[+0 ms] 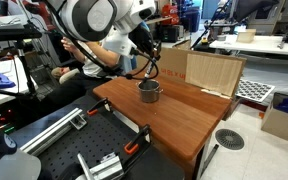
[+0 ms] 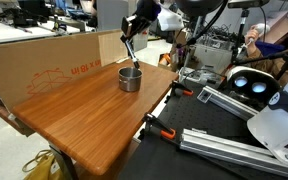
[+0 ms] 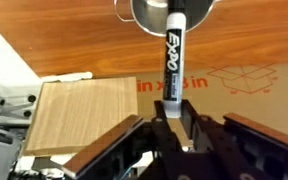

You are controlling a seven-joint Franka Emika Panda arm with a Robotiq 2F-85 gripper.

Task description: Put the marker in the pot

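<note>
Your gripper (image 3: 174,128) is clenched on the marker (image 3: 174,55) and holds it by the end away from the pot (image 3: 144,10). The marker hangs at a slant, tip down, directly above the pot's opening. In an exterior view the tip (image 2: 131,62) seems close to the rim, but I cannot tell if it is already inside.

If you let go while the tip is off centre, it may strike the rim and bounce out onto the table (image 2: 84,120). The pot is low and the marker long, so it will probably lean over the rim and could tip out. If you push down too far, you may shove the pot toward the box (image 2: 44,65) just behind it.
</note>
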